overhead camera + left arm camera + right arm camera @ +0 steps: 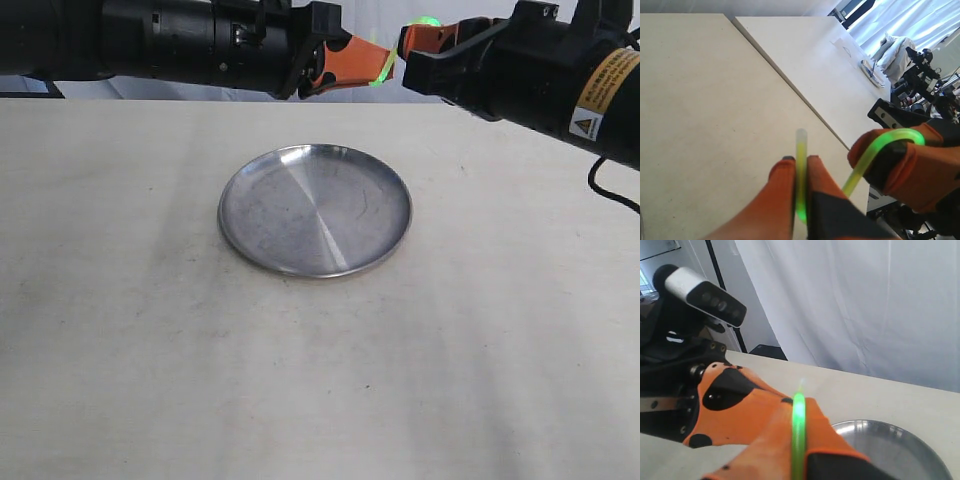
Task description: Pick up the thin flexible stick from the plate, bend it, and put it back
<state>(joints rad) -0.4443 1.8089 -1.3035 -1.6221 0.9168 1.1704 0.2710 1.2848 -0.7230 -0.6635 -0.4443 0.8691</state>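
Note:
Both grippers hold the thin flexible stick [383,68] in the air above the far side of the plate [315,208]. It glows green and is bent into an arc between them. My left gripper [340,62] is shut on one end of the stick [800,175], whose pale tip pokes out past the orange fingers. My right gripper [412,40] is shut on the other end of the stick [798,432]. In the left wrist view the stick curves over the right gripper [900,150]. The silver plate [900,450] lies bare below.
The pale tabletop [150,330] surrounds the plate. White curtains [865,305] hang behind. A second table [815,55] with small items stands beyond the table edge, and the left arm's camera housing [700,295] sits close to my right gripper.

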